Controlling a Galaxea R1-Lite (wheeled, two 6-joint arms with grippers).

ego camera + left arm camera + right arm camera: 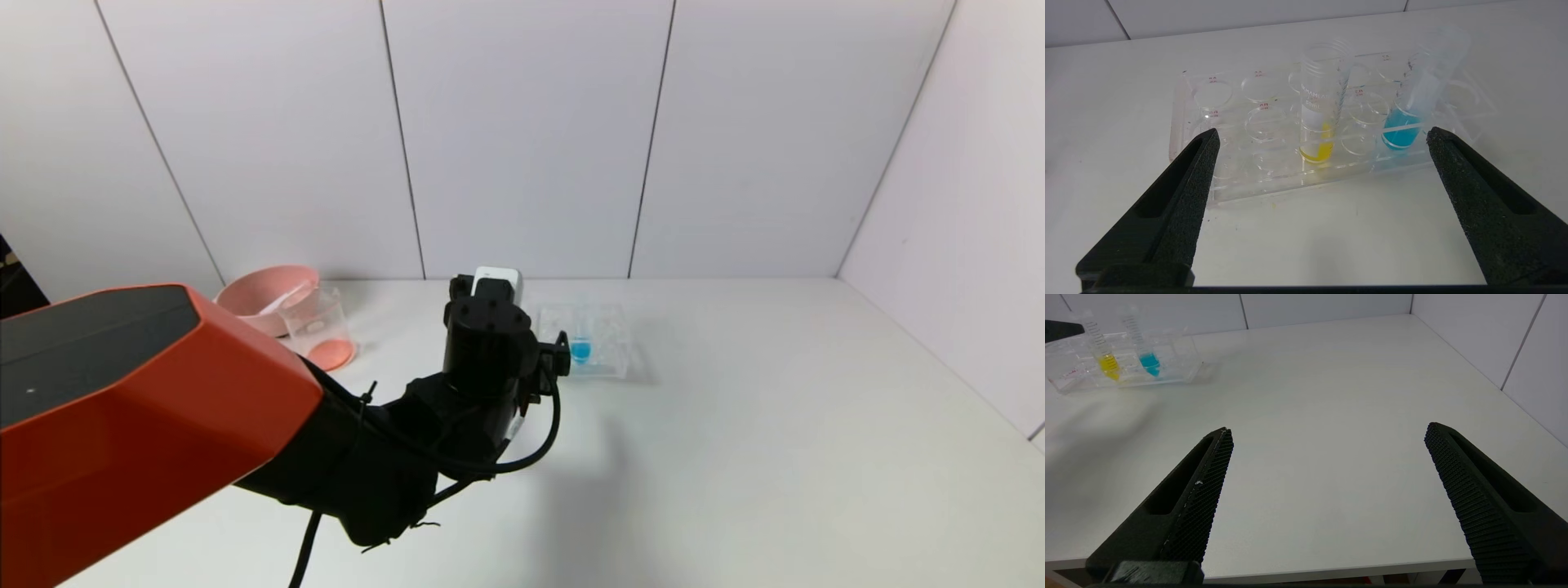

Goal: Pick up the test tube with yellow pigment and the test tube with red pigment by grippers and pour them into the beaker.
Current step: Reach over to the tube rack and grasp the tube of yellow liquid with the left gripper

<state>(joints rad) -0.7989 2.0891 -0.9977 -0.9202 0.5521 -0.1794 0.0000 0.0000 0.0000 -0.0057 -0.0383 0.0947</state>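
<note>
Left pincer (pixel 1323 136): spread wide, empty, low over worktop (pixel 1331 228).
Yellow-pigment test tube (pixel 1321 106): upright in clear rack (pixel 1192 122), straight ahead between tips.
Handling: light, slick, likely brittle; best gripped mid-barrel.
Right pincer (pixel 1327 435): apart, idle.

White table (pixel 775 457), white panelled walls (pixel 522 139) behind, right side.

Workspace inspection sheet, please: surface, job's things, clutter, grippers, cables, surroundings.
Surface: white table, faint specks near the rack.
Job's things: clear tube with yellow liquid upright in clear plastic rack; clear glass beaker holds orange-red liquid; red tube not seen.
Clutter: clear tube with blue liquid leaning in rack; pink bowl behind beaker.
Grippers: left gripper open, short of the rack, facing the yellow tube; right gripper open over bare table.
Cables: black cable looped along left arm.
Surroundings: white panelled walls.
</note>
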